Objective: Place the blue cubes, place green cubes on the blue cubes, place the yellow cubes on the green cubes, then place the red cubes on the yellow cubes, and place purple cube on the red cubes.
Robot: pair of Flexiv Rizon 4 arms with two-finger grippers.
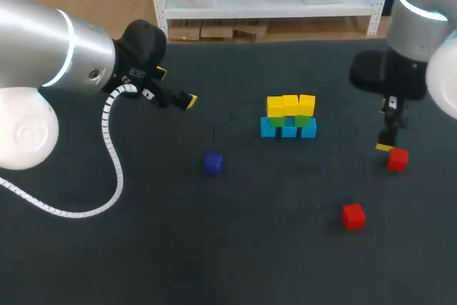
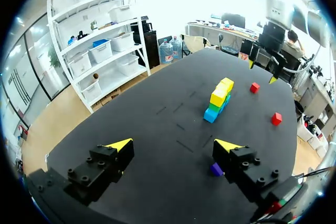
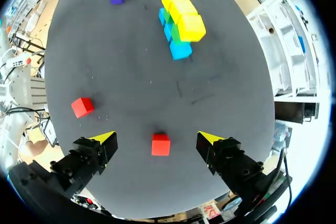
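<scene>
Black table (image 1: 143, 262) across nearly the whole head frame. Left arm (image 1: 43, 55) in from upper left. Left gripper (image 2: 174, 145) above the table left of centre, fingers wide apart, nothing between them. Right arm (image 1: 421, 19) in from upper right. Right gripper (image 3: 156, 138) near the right edge, likewise spread wide and gripping nothing; one red cube (image 3: 160, 144) on the table between its fingers, clear of both.

Just right of centre, three layers stacked: blue cubes (image 1: 288, 128) in a row of three on the table, green cubes (image 1: 289, 121) on those, two with a gap between them, yellow cubes (image 1: 290, 105) on top.

At lower right, alone, second red cube (image 1: 353, 216). Left of centre, alone, purple cube (image 1: 213, 163), lower in the frame than the left gripper.
</scene>
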